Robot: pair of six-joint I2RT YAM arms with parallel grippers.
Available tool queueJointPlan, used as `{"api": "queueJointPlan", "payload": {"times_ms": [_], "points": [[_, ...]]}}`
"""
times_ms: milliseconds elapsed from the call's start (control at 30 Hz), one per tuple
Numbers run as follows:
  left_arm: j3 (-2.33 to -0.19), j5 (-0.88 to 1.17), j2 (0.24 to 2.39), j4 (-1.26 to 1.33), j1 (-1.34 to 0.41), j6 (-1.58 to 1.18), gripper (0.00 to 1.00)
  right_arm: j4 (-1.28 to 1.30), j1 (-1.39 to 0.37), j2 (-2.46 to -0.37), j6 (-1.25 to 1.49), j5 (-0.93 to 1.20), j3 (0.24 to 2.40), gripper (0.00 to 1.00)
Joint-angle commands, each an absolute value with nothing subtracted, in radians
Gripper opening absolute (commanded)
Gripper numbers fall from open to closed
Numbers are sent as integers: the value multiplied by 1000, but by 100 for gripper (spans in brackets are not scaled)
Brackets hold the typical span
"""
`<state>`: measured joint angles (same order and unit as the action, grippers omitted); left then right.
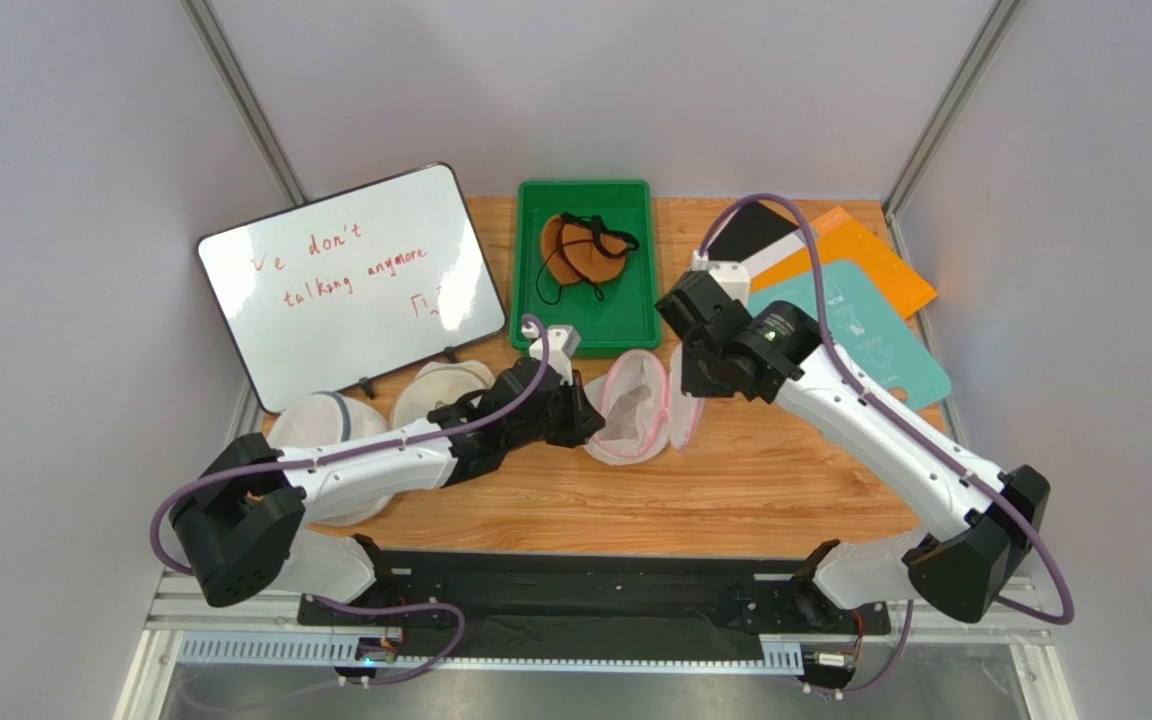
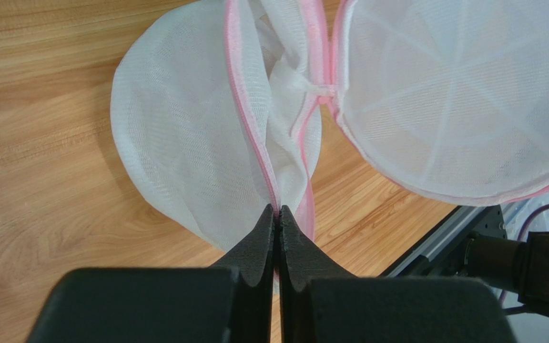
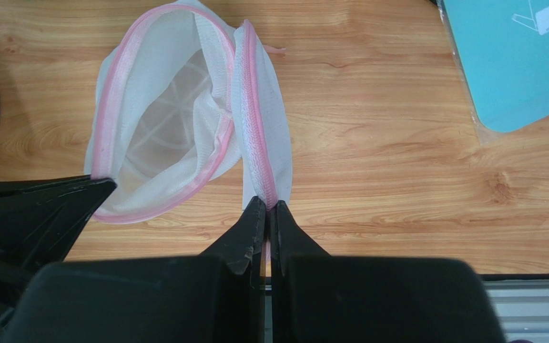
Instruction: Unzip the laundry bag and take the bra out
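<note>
Left end effector clenched on the pink zipper edge of one half of the laundry bag; right end effector clenched on the other half. Bag unzipped, spread open on the worktop between them. The bra lies in the green tray, far centre.

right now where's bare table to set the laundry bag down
Bare wood lies in front of the laundry bag, between the left arm and right arm, to the near edge. Crowded: white mesh bags and whiteboard left, green tray behind, teal and orange sheets right.
</note>
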<state>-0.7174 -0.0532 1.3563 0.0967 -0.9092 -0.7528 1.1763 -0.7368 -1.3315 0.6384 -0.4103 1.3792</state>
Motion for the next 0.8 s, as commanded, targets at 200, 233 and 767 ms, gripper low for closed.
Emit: {"api": "queueJointPlan", "payload": {"times_ms": [200,233,767], "points": [[-723,-75,1345,167,-913,-758,0,1181,-886,-1529,618,-445,1574,3],[-716,-80,1344,167,-913,-756,0,1190,-897,-1561,618,-463,1591,4],[-594,-84,1287,224,-900,-773,0,1316,-985,-1847,603,-566,1861,45]]}}
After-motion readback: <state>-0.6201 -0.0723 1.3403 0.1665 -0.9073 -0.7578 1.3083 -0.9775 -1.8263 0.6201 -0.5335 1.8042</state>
